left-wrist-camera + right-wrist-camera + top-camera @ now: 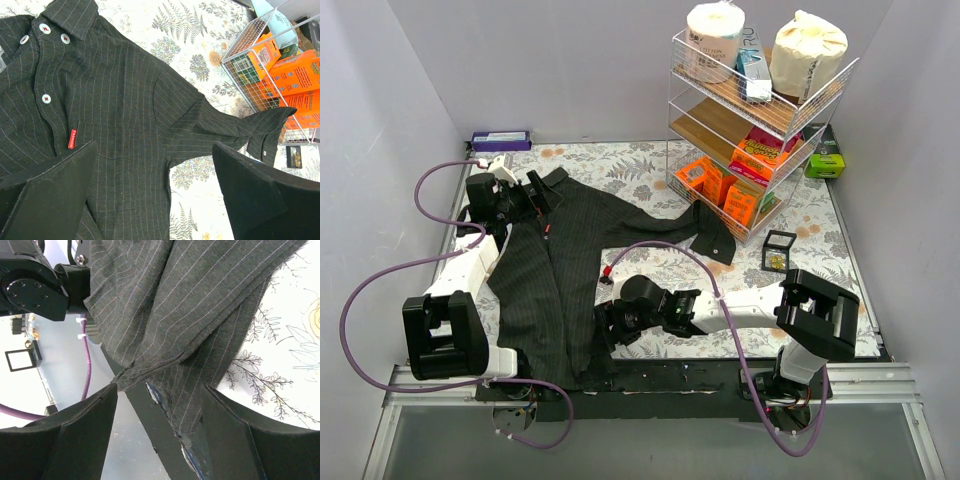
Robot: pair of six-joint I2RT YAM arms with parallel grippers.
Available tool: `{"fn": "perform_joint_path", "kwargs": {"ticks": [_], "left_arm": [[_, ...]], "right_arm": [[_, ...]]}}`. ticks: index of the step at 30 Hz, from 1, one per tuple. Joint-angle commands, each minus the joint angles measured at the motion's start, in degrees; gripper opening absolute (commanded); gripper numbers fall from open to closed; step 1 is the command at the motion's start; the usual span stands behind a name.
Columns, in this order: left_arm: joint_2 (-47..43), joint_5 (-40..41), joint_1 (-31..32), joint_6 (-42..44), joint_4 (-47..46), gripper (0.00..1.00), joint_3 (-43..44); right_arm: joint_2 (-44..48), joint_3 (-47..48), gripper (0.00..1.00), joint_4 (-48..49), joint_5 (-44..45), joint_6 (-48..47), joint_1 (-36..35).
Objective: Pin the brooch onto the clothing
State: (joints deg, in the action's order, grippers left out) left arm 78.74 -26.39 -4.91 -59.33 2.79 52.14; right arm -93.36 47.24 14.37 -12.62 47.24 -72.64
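at top-view left, the clothing [570, 290] lies unpinned. left gripper [155, 145] and right gripper [159, 387] hold fingers wide apart. you must yet fetch the brooch [776, 260], apparently in the box [782, 234] right of centre.

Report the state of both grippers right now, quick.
Left gripper: open, holding nothing, over the shirt.
Right gripper: open, gripping nothing, at the shirt's hem.

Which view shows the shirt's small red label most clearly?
The left wrist view: the red label is large and sharp there. The top external view shows it only as a tiny red speck; the right wrist view misses it.
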Motion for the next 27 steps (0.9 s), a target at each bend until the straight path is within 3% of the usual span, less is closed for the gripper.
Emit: {"fn": "perform_joint_path", "kwargs": {"ticks": [1, 24, 27], "left_arm": [[-2.7, -0.1, -0.1, 0.9, -0.1, 0.98, -0.4], [-3.5, 0.8, -0.1, 0.5, -0.3, 0.98, -0.7], [-3.7, 1.1, 0.0, 0.7, -0.3, 0.98, -0.8]], "right_arm": [[-0.5, 0.5, 0.74, 4.7, -2.5, 4.6, -0.4], [-10.0, 5.1, 0.66, 12.7, -9.1, 11.3, -2.7], [-10.6, 6.4, 0.50, 12.4, -8.9, 10.9, -2.6]]}}
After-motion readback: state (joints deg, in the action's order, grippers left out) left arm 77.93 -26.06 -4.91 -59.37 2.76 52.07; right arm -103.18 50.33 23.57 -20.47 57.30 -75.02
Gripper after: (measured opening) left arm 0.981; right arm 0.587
